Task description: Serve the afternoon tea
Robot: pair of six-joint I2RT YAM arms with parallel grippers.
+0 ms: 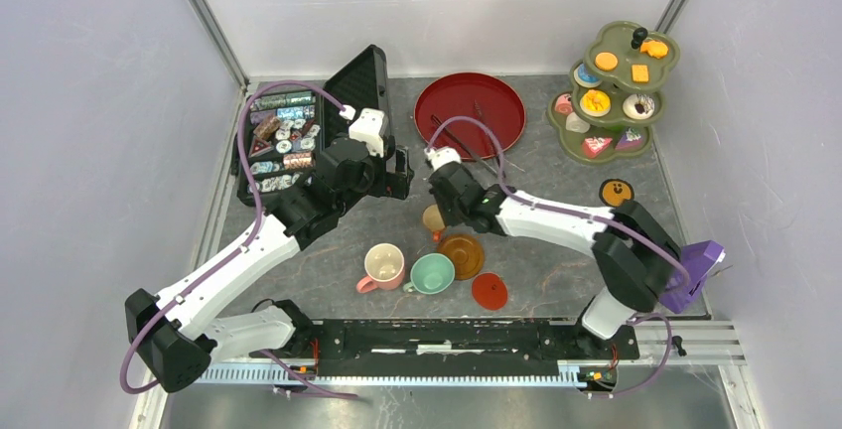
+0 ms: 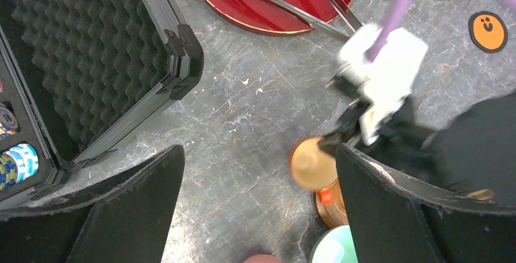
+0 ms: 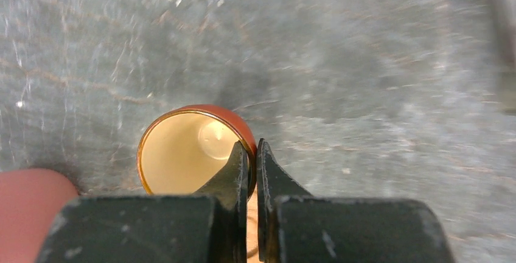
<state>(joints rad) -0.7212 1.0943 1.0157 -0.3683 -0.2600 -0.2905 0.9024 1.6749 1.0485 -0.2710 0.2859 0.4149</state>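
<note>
The right gripper (image 3: 251, 148) was clamped on the rim of the orange cup (image 3: 182, 150), one finger inside, one outside. So thin a pinch might let it swing or slip free. The left gripper (image 2: 258, 214) hung spread, nothing between its jaws.

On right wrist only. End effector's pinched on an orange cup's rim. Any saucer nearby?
Observer: Yes. In the top view, a brown saucer lies right beside the orange cup, on the side toward the arm bases.
Operator: Other cups?
Observer: A pink cup and a mint cup stand side by side nearer the bases, neither on a saucer.
Operator: Second saucer?
Observer: A red saucer lies just right of the mint cup.
Operator: Left arm in the way?
Observer: No. The left end effector is open and holds nothing. It sits beside the open black case, left of the orange cup.
</note>
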